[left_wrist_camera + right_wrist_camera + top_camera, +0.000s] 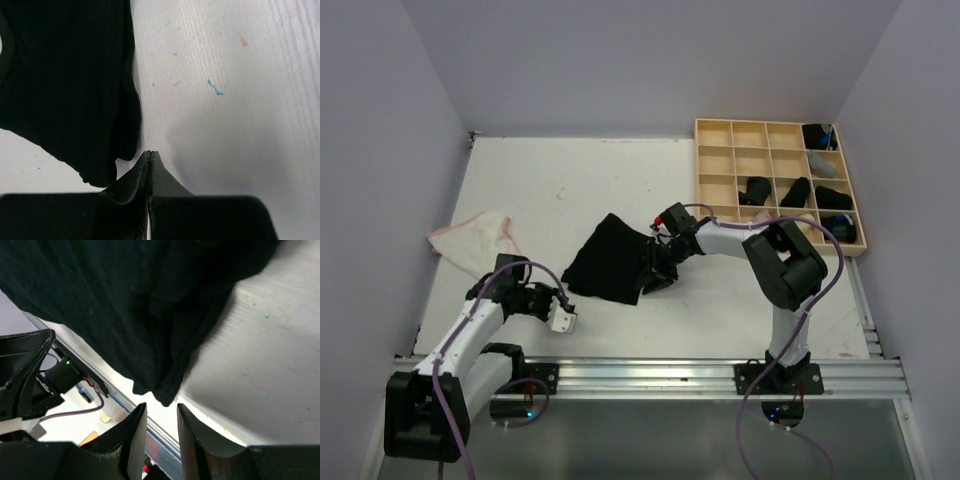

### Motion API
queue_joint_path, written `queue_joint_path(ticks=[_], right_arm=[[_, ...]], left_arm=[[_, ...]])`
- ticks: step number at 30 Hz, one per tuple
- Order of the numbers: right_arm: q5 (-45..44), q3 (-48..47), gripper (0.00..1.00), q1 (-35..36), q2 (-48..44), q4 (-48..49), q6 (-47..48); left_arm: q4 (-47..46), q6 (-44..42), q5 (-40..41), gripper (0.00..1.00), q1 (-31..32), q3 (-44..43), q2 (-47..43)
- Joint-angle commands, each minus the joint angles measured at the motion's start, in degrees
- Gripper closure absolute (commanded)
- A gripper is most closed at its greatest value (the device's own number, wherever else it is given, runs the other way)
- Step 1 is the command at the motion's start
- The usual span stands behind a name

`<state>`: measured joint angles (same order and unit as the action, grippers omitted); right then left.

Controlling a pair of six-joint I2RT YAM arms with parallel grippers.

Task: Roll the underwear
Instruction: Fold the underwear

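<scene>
Left pincer [150, 156]: closed fully, nothing held; black brief [65, 75] laid on table [225, 125], just left of tips.
Right pincer [161, 415]: slightly parted, nothing gripped; brief just ahead of tips.

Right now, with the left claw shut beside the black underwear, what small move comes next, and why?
Probably open the left claw and shift it sideways over the edge of the black underwear before closing. Its jaws are shut with nothing between them, tips over the table beside the cloth.
</scene>
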<state>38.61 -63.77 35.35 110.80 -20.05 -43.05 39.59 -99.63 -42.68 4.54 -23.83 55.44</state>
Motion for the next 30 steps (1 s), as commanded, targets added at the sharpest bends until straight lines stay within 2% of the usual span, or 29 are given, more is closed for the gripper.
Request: queue_joint_path(ticks=[1,5,10,19,30], right_arm=[[1.8,0.7,0.66,0.3,-2.3,2.3,-3.2],[2.0,1.2,0.65,0.3,-2.0,3.3,-4.6],[1.9,1.0,0.64,0.4,-1.5,3.3,-5.2],[1.4,0.0,0.64,0.6,-1.3,2.7,-4.8],[1.5,0.1,0.64,0.7,-1.4,2.4,-4.8]], left_arm=[[-13.6,1.5,-0.9,1.0,0.1,4.9,-5.1],[-14.5,2.9,-1.1,1.0,0.8,5.1,-4.2],[-20.9,5.9,-1.4,1.0,0.8,5.6,-2.0],[-20.7,5.1,-1.5,1.0,1.0,2.7,5.4],[-20.6,7.7,-3.6,1.0,1.1,2.3,3.5]])
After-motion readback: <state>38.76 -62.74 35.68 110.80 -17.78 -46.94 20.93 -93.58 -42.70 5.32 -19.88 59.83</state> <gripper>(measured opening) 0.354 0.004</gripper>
